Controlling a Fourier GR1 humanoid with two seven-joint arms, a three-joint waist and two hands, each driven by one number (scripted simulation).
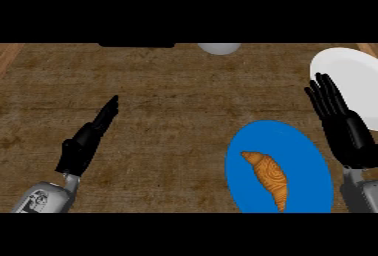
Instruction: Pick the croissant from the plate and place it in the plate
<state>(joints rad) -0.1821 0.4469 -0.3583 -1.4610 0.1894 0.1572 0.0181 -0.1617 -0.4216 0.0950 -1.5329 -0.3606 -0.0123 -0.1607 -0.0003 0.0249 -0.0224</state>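
The right hand [345, 131] is released, its fingers straight and pointing toward 11 o'clock, its fingertips over the edge of the white plate [347, 67]. It stands just beside the blue plate [295, 145], at that plate's 2 o'clock. The croissant [269, 176] lies on the blue plate, at 8 o'clock from the right hand and apart from it. The left hand [83, 145] is also released, fingers straight toward 1 o'clock, over the brown tabletop [170, 100], well apart from the croissant at its 9 o'clock.
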